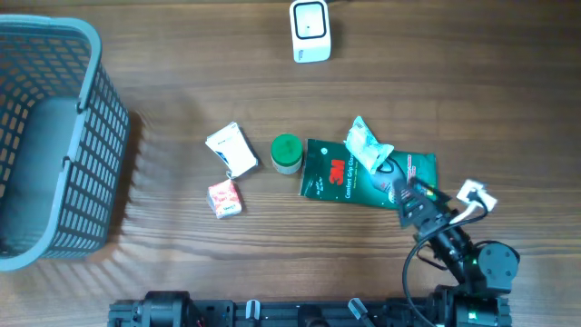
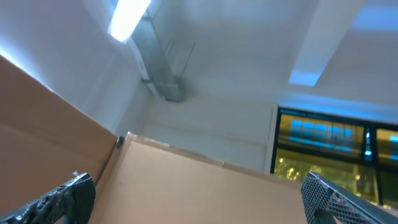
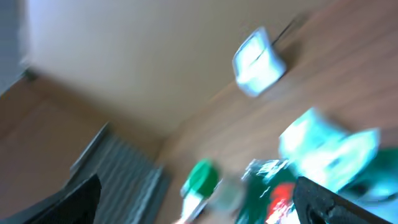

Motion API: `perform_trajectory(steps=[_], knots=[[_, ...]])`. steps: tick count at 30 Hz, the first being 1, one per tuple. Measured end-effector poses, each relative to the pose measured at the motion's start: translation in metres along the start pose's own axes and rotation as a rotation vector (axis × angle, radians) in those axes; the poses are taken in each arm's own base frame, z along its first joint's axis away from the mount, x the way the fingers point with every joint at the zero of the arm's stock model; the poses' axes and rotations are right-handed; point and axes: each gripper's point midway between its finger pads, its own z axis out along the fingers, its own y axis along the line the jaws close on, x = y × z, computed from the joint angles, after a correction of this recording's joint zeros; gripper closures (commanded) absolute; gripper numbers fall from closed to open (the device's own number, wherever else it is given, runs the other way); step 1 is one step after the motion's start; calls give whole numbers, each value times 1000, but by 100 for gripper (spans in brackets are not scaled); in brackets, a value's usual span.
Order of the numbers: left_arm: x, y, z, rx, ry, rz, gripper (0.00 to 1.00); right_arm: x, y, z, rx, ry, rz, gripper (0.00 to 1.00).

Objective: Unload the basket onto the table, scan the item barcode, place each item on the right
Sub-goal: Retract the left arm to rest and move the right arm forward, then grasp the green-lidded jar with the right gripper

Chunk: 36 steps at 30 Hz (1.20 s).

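- While the right gripper (image 1: 413, 195) hangs over the right end of the dark green glove pack (image 1: 349, 173), its jaws stand wide apart and hold nothing; whether it touches the pack cannot be told.
- That pack lies flat on the wooden table (image 1: 182, 73), right of centre, with a crumpled white packet (image 1: 367, 147) on its far edge.
- Just left of the pack lies a green-capped bottle (image 1: 287, 154).
- Further left lie a white card (image 1: 232, 149) and, nearer, a small red-and-white packet (image 1: 224, 198).
- The white scanner (image 1: 310, 30) stands at the far edge, well apart from the items.
- A grey basket (image 1: 91, 54) fills the far left.
- The left gripper (image 2: 199, 202) points at the ceiling, fingers spread wide, empty.
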Motion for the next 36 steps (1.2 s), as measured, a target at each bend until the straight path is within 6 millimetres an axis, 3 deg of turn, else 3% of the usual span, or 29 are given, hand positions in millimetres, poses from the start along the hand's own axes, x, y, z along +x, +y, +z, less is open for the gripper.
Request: perform_trajectory(steps=[3,8,10,14,16,17,18,20,25,29,31,33,34,36], knots=[[-7,2,1,6,-25,-39,0,32,17,-4,-102,182,65,0],[-36,3,2,31,-158,-239,0,55,34,-12,-188,333,148,0],[-24,0,4,51,-104,-256,0,60,38,-15,-207,368,165,0],[39,-14,21,163,87,-289,0,67,43,-19,-228,421,203,1],[102,-21,34,202,229,-317,0,67,42,-19,-219,425,228,1],[121,-22,37,205,271,-321,0,69,39,-19,-204,429,248,1],[157,-26,39,212,343,-330,0,69,36,-18,-189,424,263,1],[205,-30,37,213,439,-333,0,65,29,-16,-127,399,291,1],[294,-28,19,154,601,-267,0,47,19,-25,212,376,303,1],[361,-26,-1,113,690,-251,0,2,38,-25,462,421,113,1],[395,-22,-16,78,741,-269,0,-20,47,-11,557,465,16,1],[412,-19,-26,53,776,-277,0,-25,48,0,618,507,-36,1],[427,-14,-36,16,820,-288,0,-20,52,24,642,578,-97,1],[441,-4,-49,-55,877,-300,0,0,42,47,730,675,-146,1]])
